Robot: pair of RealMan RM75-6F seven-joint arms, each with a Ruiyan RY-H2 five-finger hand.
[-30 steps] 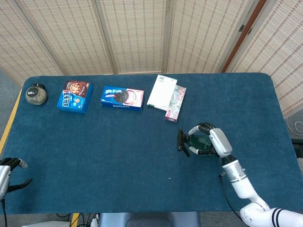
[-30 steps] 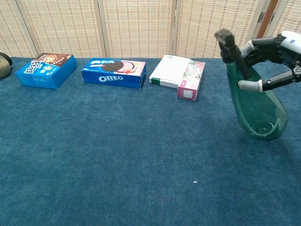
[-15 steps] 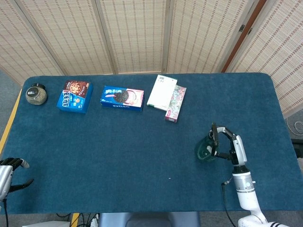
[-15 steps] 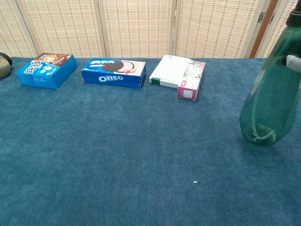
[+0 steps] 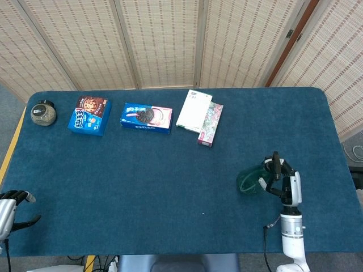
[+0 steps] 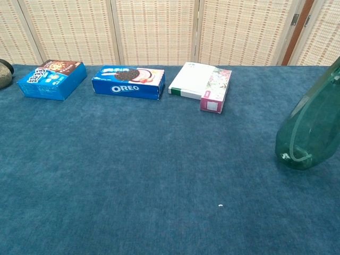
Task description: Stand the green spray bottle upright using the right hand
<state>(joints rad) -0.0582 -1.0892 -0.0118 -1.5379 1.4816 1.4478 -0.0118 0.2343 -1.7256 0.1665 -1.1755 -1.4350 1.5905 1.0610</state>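
Observation:
The green spray bottle (image 5: 253,180) stands on its base at the right side of the blue table, leaning to the right. My right hand (image 5: 286,186) grips its upper part from the right, fingers wrapped around the neck near the black nozzle (image 5: 276,164). In the chest view only the translucent green body (image 6: 311,133) shows at the right edge; its top and my right hand lie outside that frame. My left hand (image 5: 12,204) hangs at the table's near left corner, fingers apart, holding nothing.
Along the far side lie a white and floral box (image 5: 199,116), an Oreo box (image 5: 147,118), a blue cookie box (image 5: 89,115) and a round jar (image 5: 43,113). A small white speck (image 6: 220,205) lies on the cloth.
My right hand has swung the bottle from tilted left to tilted right, carrying its top to the right and out of the chest view. The base has shifted slightly right.

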